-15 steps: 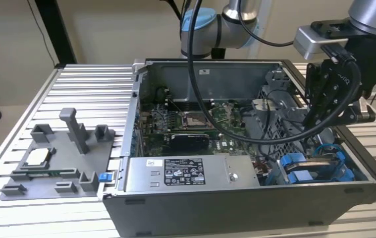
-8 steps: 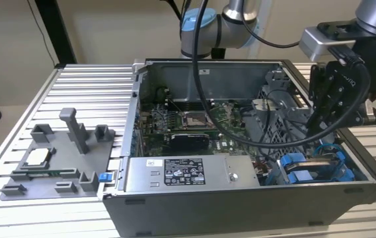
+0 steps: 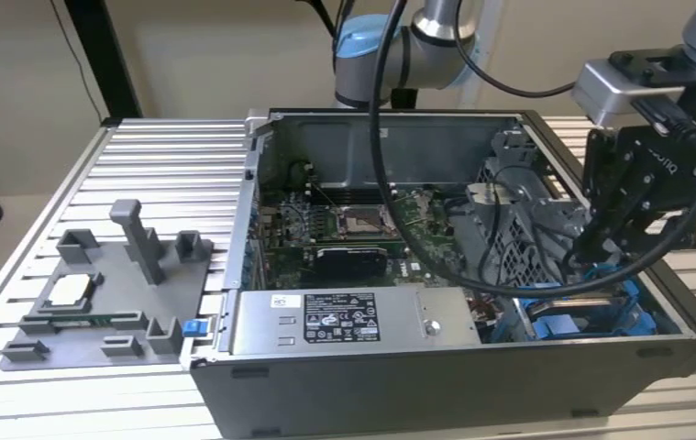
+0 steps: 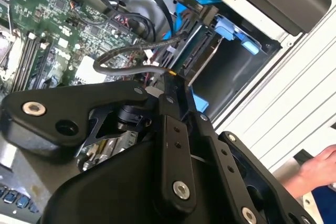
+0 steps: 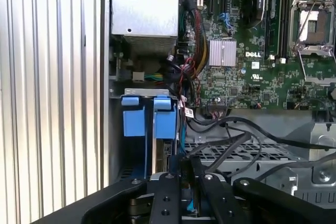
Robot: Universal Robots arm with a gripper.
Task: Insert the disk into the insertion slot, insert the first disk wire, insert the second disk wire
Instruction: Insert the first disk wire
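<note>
My gripper (image 3: 586, 252) reaches down into the open computer case at the exterior view's right, above the insertion slot (image 3: 574, 321) with its blue rails. In the second wrist view the disk (image 4: 202, 51) stands edge-on in the grey bay (image 4: 236, 74), clipped in its blue frame (image 4: 233, 30). The fingertips (image 4: 170, 80) are drawn together at the disk's near edge, and a looping grey-black disk wire (image 4: 118, 56) ends between them. In the first wrist view the gripper (image 5: 185, 167) sits right by the blue tabs (image 5: 134, 121), with several black wires (image 5: 231, 145) beside it.
A grey labelled power-supply box (image 3: 323, 321) lies along the case front. The motherboard (image 3: 348, 225) and a perforated cage (image 3: 519, 229) are behind it. A grey fixture (image 3: 103, 293) stands on the ribbed table (image 3: 152, 156). A person's hand (image 4: 321, 169) is outside the case.
</note>
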